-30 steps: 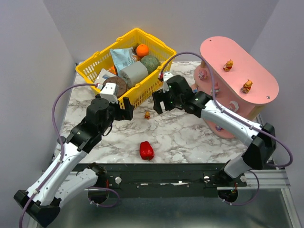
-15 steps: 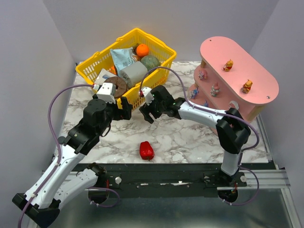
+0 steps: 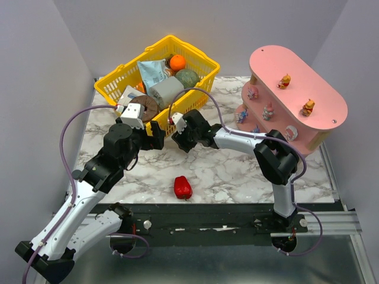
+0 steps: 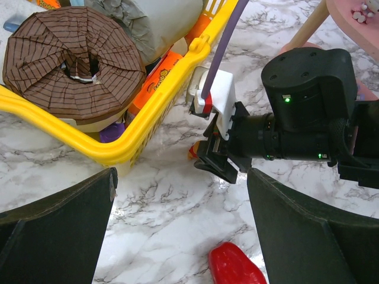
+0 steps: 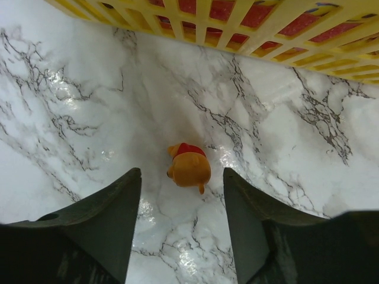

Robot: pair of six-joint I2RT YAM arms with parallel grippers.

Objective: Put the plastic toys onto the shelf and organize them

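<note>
We had lowered the right fingers (image 5: 112, 225) towards the worktop near the top view's centre. Narrowing but still open, they straddled the orange bear toy (image 5: 189, 165) on the worktop (image 5: 71, 89) below the yellow basket (image 4: 121, 152), so a grasp looked near. The left fingers (image 4: 53, 225) hung wide open

The desk (image 3: 237, 171) has a glossy top with a marble look, white with grey veins. The yellow basket (image 4: 121, 151) is smooth plastic mesh. The pink shelf (image 3: 296, 77) looks matt, and its posts (image 4: 309, 25) are bare light wood. The red pepper (image 3: 182, 187) is glossy; the small orange toy (image 5: 190, 167) is smooth plastic.
</note>
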